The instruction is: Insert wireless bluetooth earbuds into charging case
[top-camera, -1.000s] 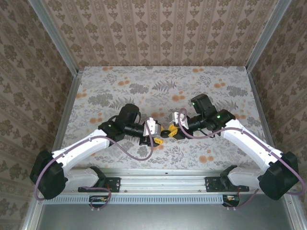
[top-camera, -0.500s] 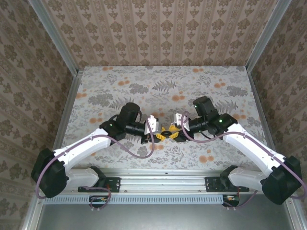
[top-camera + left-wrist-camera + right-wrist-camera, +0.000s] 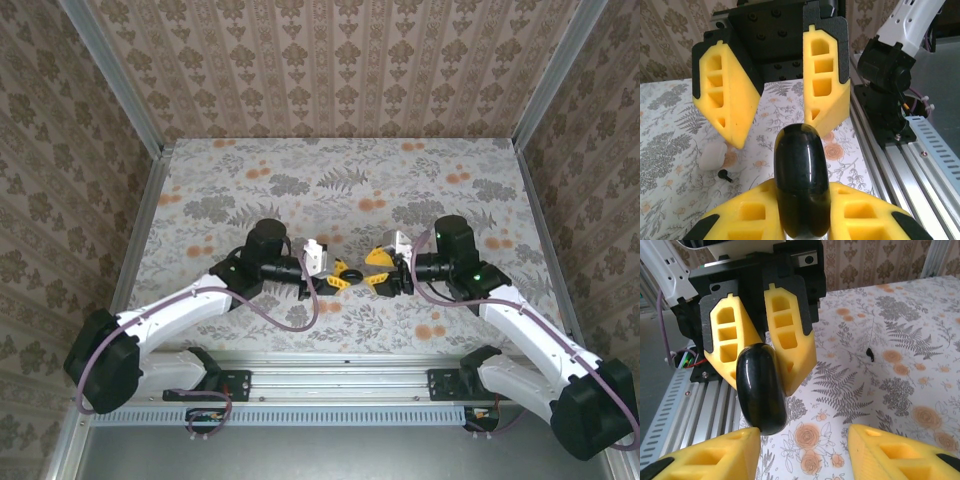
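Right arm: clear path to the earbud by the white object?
Probably yes. The right gripper is open and empty, and the earbud lies bare on the table beside the white object, nothing over it. The left gripper, shut on the black disc, sits close.

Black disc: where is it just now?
Top view, centre: the black disc is pinched in the left gripper over the table, facing the open right gripper.

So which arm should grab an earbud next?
Probably right: the right gripper is open and empty, an earbud on the table before it; the left gripper is shut on the black disc.
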